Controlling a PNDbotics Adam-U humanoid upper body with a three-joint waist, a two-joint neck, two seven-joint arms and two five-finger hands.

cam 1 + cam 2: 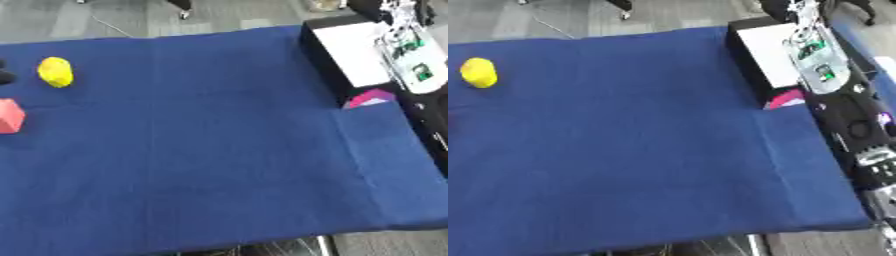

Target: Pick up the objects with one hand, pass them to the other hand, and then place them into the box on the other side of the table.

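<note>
No readable writing shows anywhere. A blue cloth (210,150) covers the table and fills most of the frame. At the left edge lies a pink block (9,116), with a yellow object (55,72) above it, apart. The right arm (833,95) runs up the right side over the black box (337,50) with a white floor; a magenta object (370,97) sits at its near end. Whether the right hand's fingers are open cannot be told. Grey floor (131,17) lies beyond.
</note>
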